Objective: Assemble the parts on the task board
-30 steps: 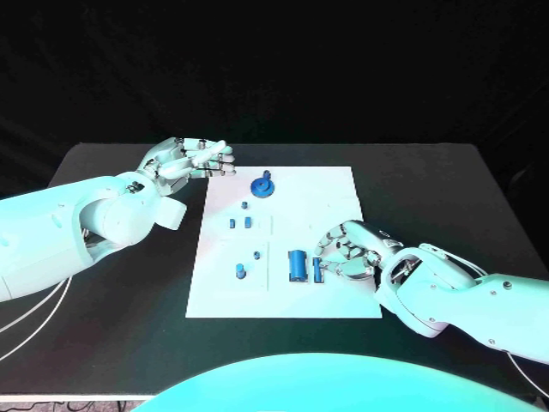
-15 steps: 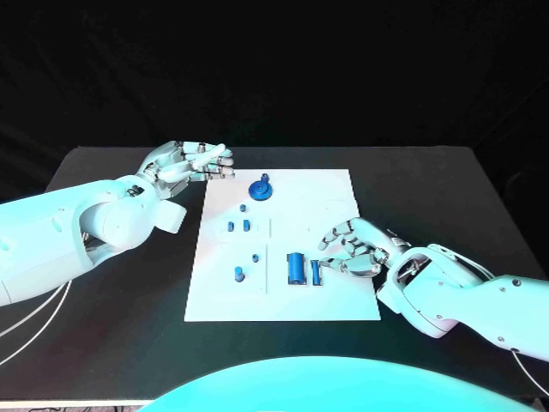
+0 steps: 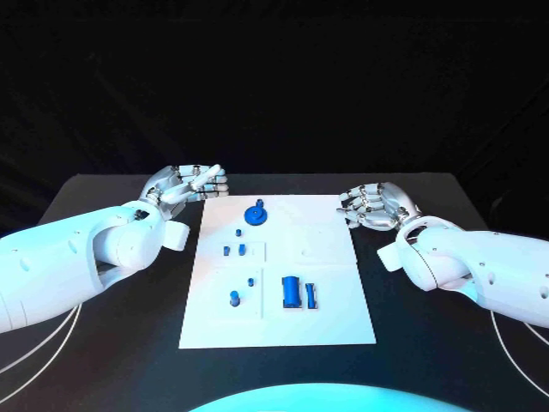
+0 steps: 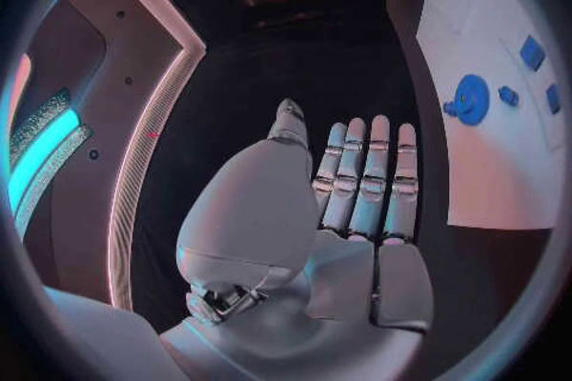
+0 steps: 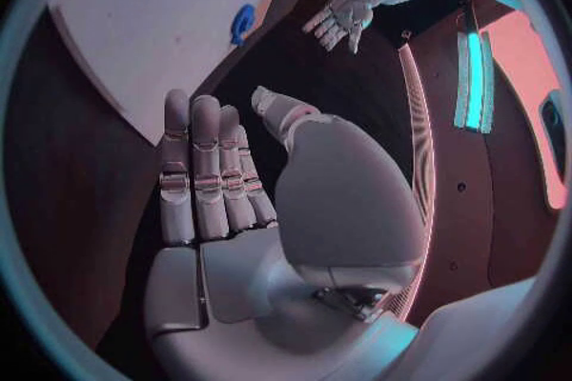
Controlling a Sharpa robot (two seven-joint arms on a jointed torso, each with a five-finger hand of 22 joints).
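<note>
Black cloth backs your scene, and the black table (image 3: 114, 343) fills the lower part of the head view. On the middle of it lies the white task board (image 3: 330, 318), a long plate running away from the robot.

Your left hand (image 3: 188, 183) sits over the table just beside the board's far left corner, clear of the plate. In the left wrist view its fingers (image 4: 361, 181) lie straight and side by side with nothing in them. Your right hand (image 3: 374, 206) sits just off the board's far right edge; the right wrist view shows its fingers (image 5: 205, 173) extended flat, the palm empty. Neither hand touches a part.

All the blue parts lie on the board, well apart from both hands. You have a round disc part (image 3: 257, 214) near the far end, towards the left hand. Nearer you, the tall block part (image 3: 292, 291) lies with a thin bar part (image 3: 311, 294) just beside it. Small pegs (image 3: 234, 251) sit in the board's left half, and one more small part (image 3: 237, 298) lies nearer the front.
</note>
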